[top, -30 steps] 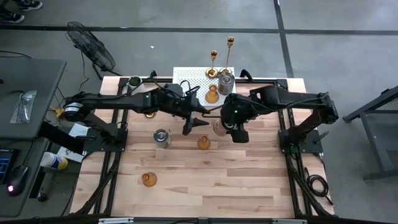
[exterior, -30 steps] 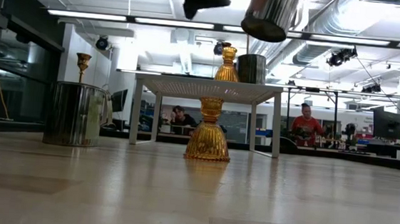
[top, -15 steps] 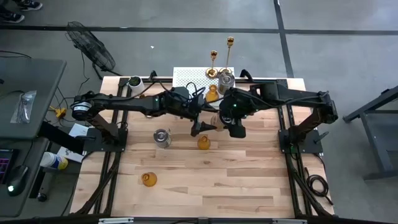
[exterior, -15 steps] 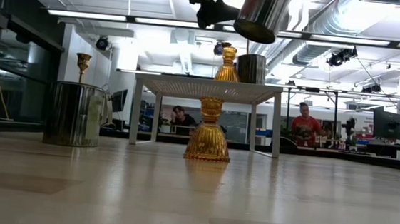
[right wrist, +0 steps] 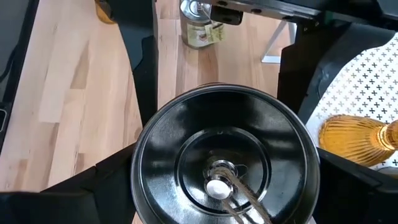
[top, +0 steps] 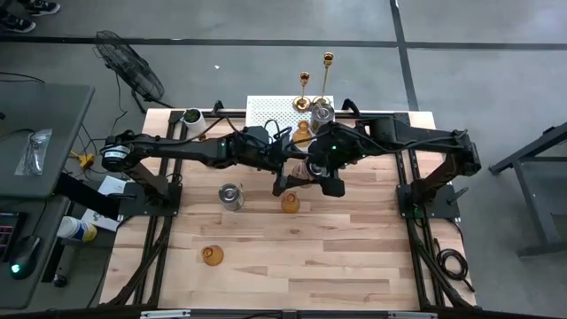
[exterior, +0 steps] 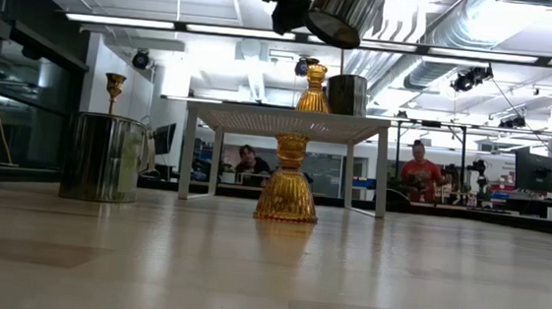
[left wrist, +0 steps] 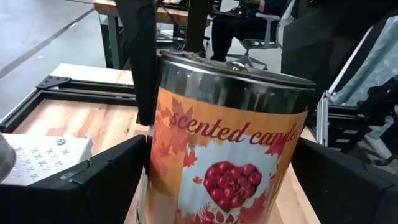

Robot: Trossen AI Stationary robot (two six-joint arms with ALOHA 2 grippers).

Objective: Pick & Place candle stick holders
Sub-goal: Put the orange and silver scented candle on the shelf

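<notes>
Handover was the step: right gripper (top: 312,172) pinched the silver cup (left wrist: 227,149) aloft, left gripper (top: 285,176) jaws spread around it, closing due next.

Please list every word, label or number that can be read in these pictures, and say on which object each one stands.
"scented candle" (the last letters run out of sight): on the autumn-leaf label of the silver candle tin between the left pincer's fingers.
Nothing else can be read; the label on the far tin is too small.

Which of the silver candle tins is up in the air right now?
The silver tin between the right gripper's fingers; the other two stand on the table and the white rack.
</notes>
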